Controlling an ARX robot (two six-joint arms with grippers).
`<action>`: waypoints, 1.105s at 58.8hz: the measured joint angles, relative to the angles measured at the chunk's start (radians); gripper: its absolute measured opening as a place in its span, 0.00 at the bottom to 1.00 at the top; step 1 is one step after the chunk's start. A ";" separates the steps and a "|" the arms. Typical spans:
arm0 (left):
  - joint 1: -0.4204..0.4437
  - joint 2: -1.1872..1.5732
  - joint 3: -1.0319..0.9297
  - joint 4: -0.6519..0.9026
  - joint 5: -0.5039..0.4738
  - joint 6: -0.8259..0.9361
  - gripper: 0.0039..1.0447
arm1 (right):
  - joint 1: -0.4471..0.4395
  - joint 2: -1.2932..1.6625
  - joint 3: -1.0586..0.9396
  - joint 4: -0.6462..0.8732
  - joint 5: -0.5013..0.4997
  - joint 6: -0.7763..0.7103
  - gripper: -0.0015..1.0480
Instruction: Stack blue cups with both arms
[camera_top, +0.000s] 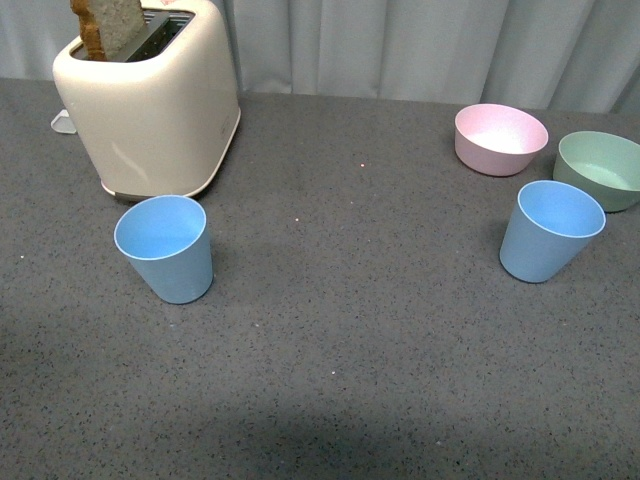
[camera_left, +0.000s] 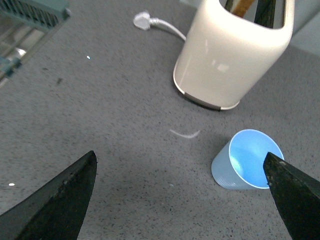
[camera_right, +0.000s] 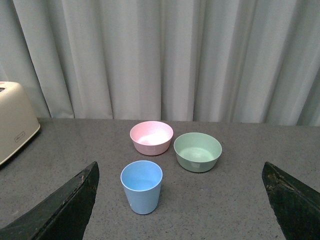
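Grey speckled tabletop (camera_top: 380, 350) runs back to a pale pleated curtain (camera_right: 200, 55), and neither arm shows in the front view. Each wrist camera shows its own jaws spread wide with nothing between them. The left gripper (camera_left: 180, 162) hangs above the table, and one fingertip (camera_left: 295, 195) overlaps the rim of the toaster-side blue cup (camera_left: 244, 161) in that view. The right gripper (camera_right: 180, 170) faces the bowl-side blue cup (camera_right: 142, 186) from some way off.

The toaster-side blue cup stands upright just in front of the cream toaster (camera_top: 150, 100), close to it but apart. The bowl-side blue cup stands upright well away from the toaster, across the table on the robot's right. A pink bowl (camera_top: 500, 138) and a green bowl (camera_top: 600, 168) sit just beyond that cup, the pink one nearer the toaster. A slice of bread (camera_top: 110, 25) sticks up from the toaster's slot, and a white plug (camera_left: 142, 21) lies behind the toaster.

By my reading the stacking has not begun, since both cups are ungrasped and far apart. Each arm has yet to close on its cup, and then the cups must be brought together and one nested in the other.
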 joint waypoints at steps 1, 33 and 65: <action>-0.001 0.022 0.010 0.001 0.005 -0.002 0.94 | 0.000 0.000 0.000 0.000 0.000 0.000 0.91; -0.079 0.681 0.484 -0.240 0.172 -0.078 0.94 | 0.000 0.000 0.000 0.000 0.000 0.000 0.91; -0.109 0.859 0.634 -0.403 0.163 -0.126 0.68 | 0.000 0.000 0.000 0.000 0.000 0.000 0.91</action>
